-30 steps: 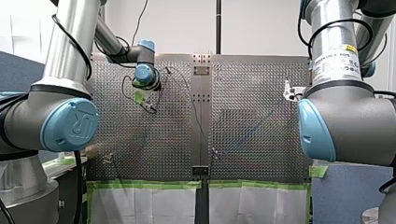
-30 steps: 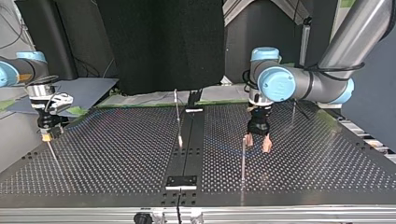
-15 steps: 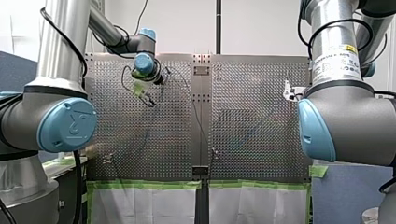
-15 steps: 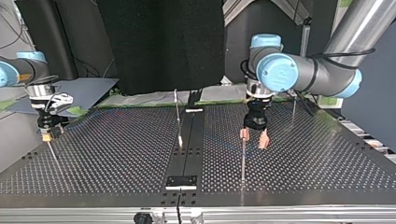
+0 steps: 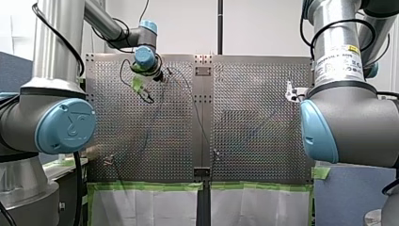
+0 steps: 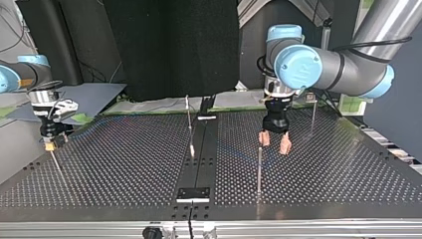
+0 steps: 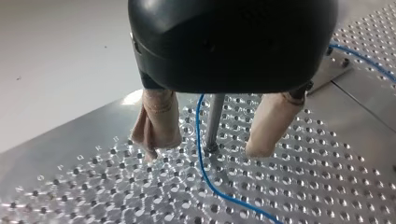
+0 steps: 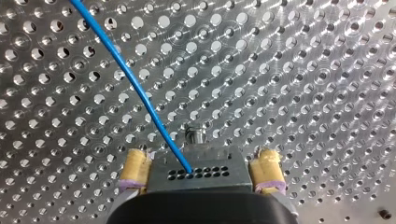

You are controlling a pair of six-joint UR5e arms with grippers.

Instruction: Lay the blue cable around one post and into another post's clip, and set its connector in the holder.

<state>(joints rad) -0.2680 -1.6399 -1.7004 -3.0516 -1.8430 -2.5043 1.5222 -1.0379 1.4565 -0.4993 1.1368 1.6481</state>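
In the left wrist view my left gripper (image 7: pixel 204 151) stands open, its beige fingers (image 7: pixel 156 123) on either side of a thin metal post (image 7: pixel 212 123). The blue cable (image 7: pixel 201 161) bends past that post's foot and runs across the perforated plate. In the top view the same gripper (image 6: pixel 275 143) hangs just behind the post (image 6: pixel 259 169). In the right wrist view my right gripper (image 8: pixel 201 179) is closed. Its yellow pads (image 8: pixel 135 169) hold a grey block with small holes (image 8: pixel 201 172), where the blue cable (image 8: pixel 135 88) ends. In the top view it (image 6: pixel 50 143) sits at the left.
Two more thin posts stand on the perforated table (image 6: pixel 124 164), one near the middle strip (image 6: pixel 189 122) and one at the top view's back right (image 6: pixel 312 114). A small dark plate (image 6: pixel 194 194) lies on the strip near the front edge. Green tape lines the table's edge (image 5: pixel 150 186).
My left gripper, still open, has lifted and drawn back from the post, toward the near edge in the front view. My right arm has not moved.
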